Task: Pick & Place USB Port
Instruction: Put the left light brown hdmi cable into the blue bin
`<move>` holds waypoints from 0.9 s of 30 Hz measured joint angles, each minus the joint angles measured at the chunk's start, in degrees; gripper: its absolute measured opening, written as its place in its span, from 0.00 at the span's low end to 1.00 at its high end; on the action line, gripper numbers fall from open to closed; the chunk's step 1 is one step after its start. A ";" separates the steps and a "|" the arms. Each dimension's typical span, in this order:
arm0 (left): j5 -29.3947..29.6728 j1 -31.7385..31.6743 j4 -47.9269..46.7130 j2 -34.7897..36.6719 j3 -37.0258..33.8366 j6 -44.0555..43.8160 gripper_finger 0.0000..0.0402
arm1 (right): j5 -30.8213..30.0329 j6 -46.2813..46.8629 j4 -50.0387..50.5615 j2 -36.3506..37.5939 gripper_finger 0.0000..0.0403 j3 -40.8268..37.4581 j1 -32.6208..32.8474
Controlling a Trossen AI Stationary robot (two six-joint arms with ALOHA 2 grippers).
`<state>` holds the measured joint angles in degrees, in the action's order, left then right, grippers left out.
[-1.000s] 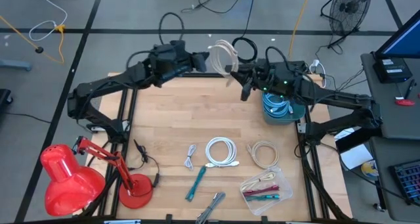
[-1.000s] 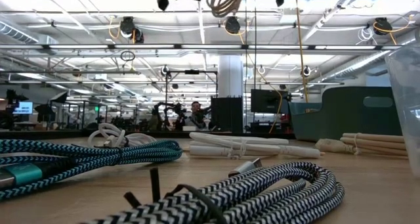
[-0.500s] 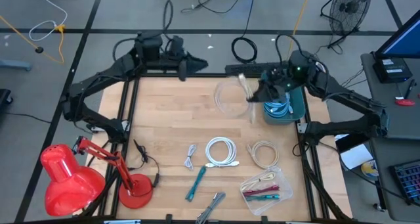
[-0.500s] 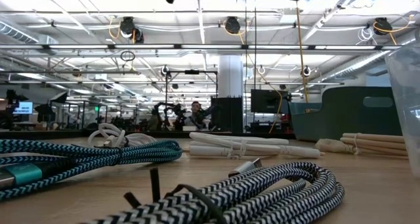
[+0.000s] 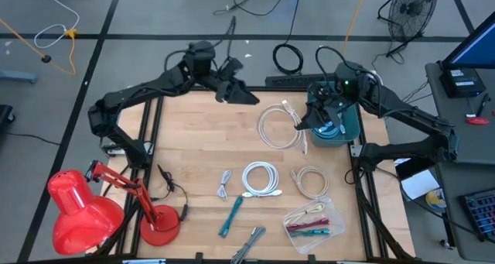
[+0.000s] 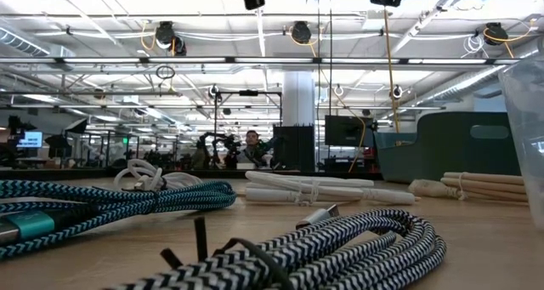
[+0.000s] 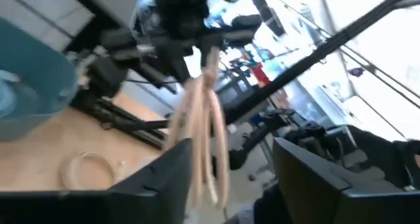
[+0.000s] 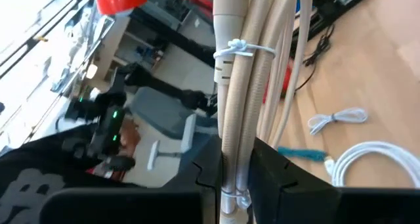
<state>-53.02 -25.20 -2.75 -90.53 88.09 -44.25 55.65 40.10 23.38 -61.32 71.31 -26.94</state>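
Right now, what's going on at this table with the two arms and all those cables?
The right gripper is shut on a coiled white cable, holding it above the wooden table beside the teal bin at the table's right edge. The left gripper hangs open near the back edge, holding nothing. More bundled cables lie along the front of the table, and a red lamp sits at the left corner.

Grey tiled floor around the wooden table, loose black cords on it and a standing fan in the far corner. A side desk sits to the right. Beyond, a big open hall with bright ceiling light strips, a white pillar, dark monitors.
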 joint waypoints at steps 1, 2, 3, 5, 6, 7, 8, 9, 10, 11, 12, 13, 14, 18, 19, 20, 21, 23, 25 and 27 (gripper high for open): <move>-0.14 0.55 -0.04 -0.35 0.00 -0.34 0.58 | -0.27 -0.15 0.00 0.02 0.09 0.00 0.00; -0.43 1.02 -0.23 -0.85 -0.02 -0.37 0.62 | -0.33 -0.21 0.05 0.02 0.09 0.00 0.00; -0.49 1.56 -0.18 -1.50 -0.02 -0.02 0.65 | -0.27 -0.22 0.06 0.02 0.09 0.00 0.00; -0.46 2.13 -0.70 -2.20 -0.02 0.32 0.70 | -0.22 -0.19 0.17 0.01 0.09 0.00 0.04; -0.16 2.15 -1.37 -2.31 -0.02 0.54 0.72 | -0.26 -0.11 0.18 0.00 0.09 0.00 0.04; 0.59 2.15 -1.97 -2.31 -0.02 1.12 0.74 | -0.29 -0.05 0.27 0.00 0.09 0.00 0.02; 1.49 2.15 -2.27 -2.32 -0.02 1.79 0.75 | -0.33 0.04 0.21 0.00 0.09 0.00 0.02; 2.34 2.15 -2.32 -2.60 0.00 2.27 0.75 | -0.35 0.16 0.17 0.00 0.09 0.00 0.00; 2.79 1.93 -2.44 -2.73 0.00 2.42 0.76 | -0.29 0.30 0.20 0.00 0.09 0.00 0.00; 3.37 1.59 -2.97 -2.87 -0.01 2.54 0.76 | -0.27 0.43 0.21 0.00 0.09 0.00 0.00; 4.05 1.24 -3.41 -3.03 -0.03 2.60 0.76 | -0.17 0.59 0.19 0.00 0.09 0.00 0.03; 4.95 0.78 -3.78 -3.06 -0.04 2.96 0.76 | 0.06 0.64 0.00 0.00 0.09 0.00 0.06; 5.38 0.35 -4.08 -3.07 -0.04 3.63 0.76 | 0.16 0.83 -0.07 0.03 0.09 0.02 0.09; 7.03 -1.44 -3.98 -2.94 -0.04 5.60 0.76 | 2.40 1.20 0.18 0.17 0.09 0.02 0.11; 6.84 -1.78 -3.69 -2.94 -0.04 5.44 0.76 | 2.68 1.22 0.31 0.23 0.09 0.02 0.11; 6.35 -2.05 -3.12 -2.96 -0.06 5.10 0.76 | 2.71 1.22 0.24 0.31 0.09 0.02 0.11; 5.95 -2.23 -2.63 -2.95 -0.05 4.90 0.76 | 2.76 1.21 0.13 0.33 0.09 0.04 0.11; 5.32 -2.20 -2.02 -2.90 -0.04 4.80 0.76 | 2.77 1.20 0.22 0.33 0.09 0.04 0.11; 5.17 -1.53 -1.26 -2.90 -0.05 4.64 0.76 | 2.74 1.20 0.28 0.28 0.09 0.04 0.11; 5.03 -0.41 0.20 -2.94 -0.07 4.07 0.76 | 2.74 1.15 0.23 0.20 0.09 0.04 0.11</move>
<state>-47.99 -25.60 -2.55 -93.47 88.03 -40.18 58.39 41.25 23.62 -61.12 71.35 -26.83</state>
